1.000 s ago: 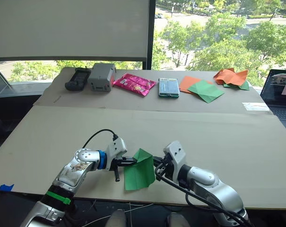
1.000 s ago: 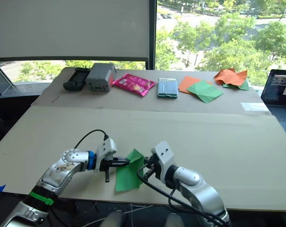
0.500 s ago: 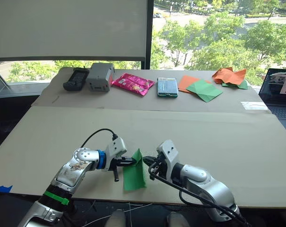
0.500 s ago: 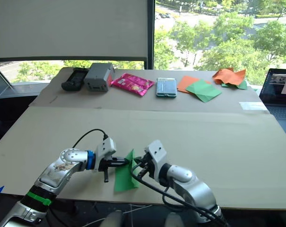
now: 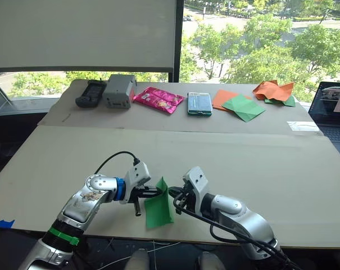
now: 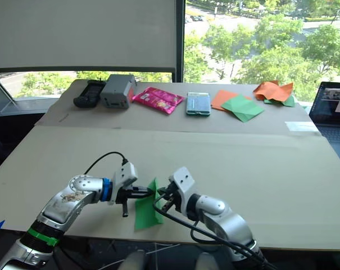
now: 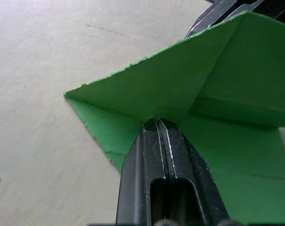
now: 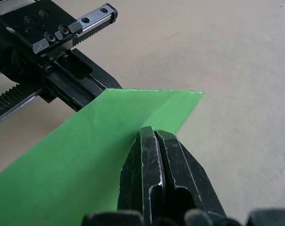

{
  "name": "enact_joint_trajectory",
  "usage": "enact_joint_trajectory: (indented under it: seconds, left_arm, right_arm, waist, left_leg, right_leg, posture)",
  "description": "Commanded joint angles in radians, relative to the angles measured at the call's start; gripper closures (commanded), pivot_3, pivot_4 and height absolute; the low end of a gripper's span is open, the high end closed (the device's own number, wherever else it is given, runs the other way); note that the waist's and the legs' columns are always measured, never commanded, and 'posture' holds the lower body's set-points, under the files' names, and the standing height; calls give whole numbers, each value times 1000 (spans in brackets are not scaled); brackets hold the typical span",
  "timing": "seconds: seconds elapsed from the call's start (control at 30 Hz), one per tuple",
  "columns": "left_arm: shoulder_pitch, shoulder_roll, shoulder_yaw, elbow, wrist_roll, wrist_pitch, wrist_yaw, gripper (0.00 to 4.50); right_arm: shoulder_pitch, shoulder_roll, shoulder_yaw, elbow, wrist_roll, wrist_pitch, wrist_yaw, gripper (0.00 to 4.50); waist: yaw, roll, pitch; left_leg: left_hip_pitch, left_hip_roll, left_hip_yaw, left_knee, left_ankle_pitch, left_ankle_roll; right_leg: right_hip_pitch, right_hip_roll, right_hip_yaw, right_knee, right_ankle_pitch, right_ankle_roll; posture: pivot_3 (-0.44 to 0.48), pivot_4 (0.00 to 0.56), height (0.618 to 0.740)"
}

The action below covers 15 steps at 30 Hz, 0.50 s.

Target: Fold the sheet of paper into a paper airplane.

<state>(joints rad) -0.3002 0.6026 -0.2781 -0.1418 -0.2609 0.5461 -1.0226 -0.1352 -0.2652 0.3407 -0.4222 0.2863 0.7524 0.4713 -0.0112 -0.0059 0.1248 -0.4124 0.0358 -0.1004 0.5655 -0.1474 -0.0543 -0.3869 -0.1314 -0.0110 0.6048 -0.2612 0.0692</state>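
Held upright above the near edge of the tan cardboard tabletop (image 5: 259, 163), the thin bright green creased sheet of paper (image 5: 158, 204) is pinched from both sides by the left gripper (image 5: 154, 193) and right gripper (image 5: 173, 194), narrower than a second ago, with most airplane folds seemingly still undone

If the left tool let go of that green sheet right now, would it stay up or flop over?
It would probably sag: the sheet of paper is thin and hangs over the tabletop, pinched between the left tool and right tool. Its creases likely add slight stiffness. It looks very light, so one pinch should hold it.
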Motion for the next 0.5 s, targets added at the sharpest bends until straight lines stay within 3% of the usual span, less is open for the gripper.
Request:
enact_joint_trajectory:
  seconds: [0.03, 0.5]
  left_arm:
    - [3, -10, -6, 3, 6, -4, 11, 4459]
    - [45, 10, 24, 76, 18, -32, 20, 4459]
  right_arm:
    - [-15, 6, -2, -18, 1, -31, 6, 4500]
    - [-97, 53, 27, 45, -6, -38, 18, 4500]
  waist:
    - [0, 0, 0]
    - [-4, -1, 0]
  left_leg:
    - [0, 0, 0, 0, 0, 0]
    - [4, 0, 0, 0, 0, 0]
  right_leg:
    - [0, 0, 0, 1, 0, 0]
    - [0, 0, 0, 5, 0, 0]
  posture:
    - [0, 150, 720]
    - [0, 150, 720]
